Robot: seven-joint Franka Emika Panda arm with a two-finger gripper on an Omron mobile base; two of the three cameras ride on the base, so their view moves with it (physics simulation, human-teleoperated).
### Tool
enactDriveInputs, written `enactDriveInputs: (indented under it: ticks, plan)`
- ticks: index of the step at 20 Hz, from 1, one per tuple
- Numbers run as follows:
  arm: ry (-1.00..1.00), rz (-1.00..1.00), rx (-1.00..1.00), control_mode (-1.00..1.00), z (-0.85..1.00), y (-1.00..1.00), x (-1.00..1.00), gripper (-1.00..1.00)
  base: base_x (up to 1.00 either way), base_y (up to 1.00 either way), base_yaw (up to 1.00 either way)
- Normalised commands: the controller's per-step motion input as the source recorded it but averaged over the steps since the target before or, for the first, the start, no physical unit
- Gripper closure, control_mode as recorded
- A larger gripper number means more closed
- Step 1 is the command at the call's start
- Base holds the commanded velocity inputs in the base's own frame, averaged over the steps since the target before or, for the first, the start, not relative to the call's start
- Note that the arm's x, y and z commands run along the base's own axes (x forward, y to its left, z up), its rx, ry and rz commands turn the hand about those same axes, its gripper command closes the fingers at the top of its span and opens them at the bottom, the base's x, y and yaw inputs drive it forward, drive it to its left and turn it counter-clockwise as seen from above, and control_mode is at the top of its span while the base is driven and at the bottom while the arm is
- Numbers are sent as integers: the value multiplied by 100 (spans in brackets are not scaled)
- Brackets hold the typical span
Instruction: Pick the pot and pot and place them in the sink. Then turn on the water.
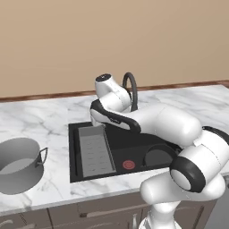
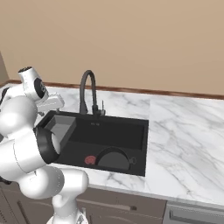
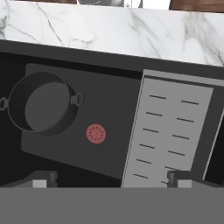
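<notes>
You're looking at a dark near-black round pot (image 3: 41, 106) with small loop handles sitting upright in the big black rectangular sink (image 2: 131, 127), beside the red drain (image 3: 96, 133), while the wide grey metal stockpot (image 1: 18, 164) is sitting on the white marble counter (image 1: 40, 120) left of the basin, partly cut off by the frame edge. Your gripper (image 3: 112, 179) is hovering over the grey ribbed tray (image 3: 168, 131) with its jaws spread wide and pinching nothing. The arm is hiding part of the black gooseneck faucet (image 2: 87, 89) in the left base view.

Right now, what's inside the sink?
In the sink sit the dark pot, a grey ribbed tray and a red drain. The arm hides part of the basin in the left base view.
</notes>
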Motion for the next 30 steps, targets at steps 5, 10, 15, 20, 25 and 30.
enactDriveInputs:
  ticks: [5, 10, 15, 20, 25, 30]
  plan:
    - [0, 0, 0, 100, 0, 0, 0, -100, 54, 0, 14]
    - [0, 0, 0, 100, 0, 0, 0, -100, 41, 0, 9]
    - [0, 0, 0, 100, 0, 0, 0, -100, 6, 0, 1]
    - [0, 0, 0, 100, 0, 0, 0, -100, 0, 0, 0]
    - [-3, 0, 0, -100, 0, 2, 0, -100, 0, 0, 0]
    - [-1, 0, 0, -100, 0, 54, 0, -100, 0, 0, 0]
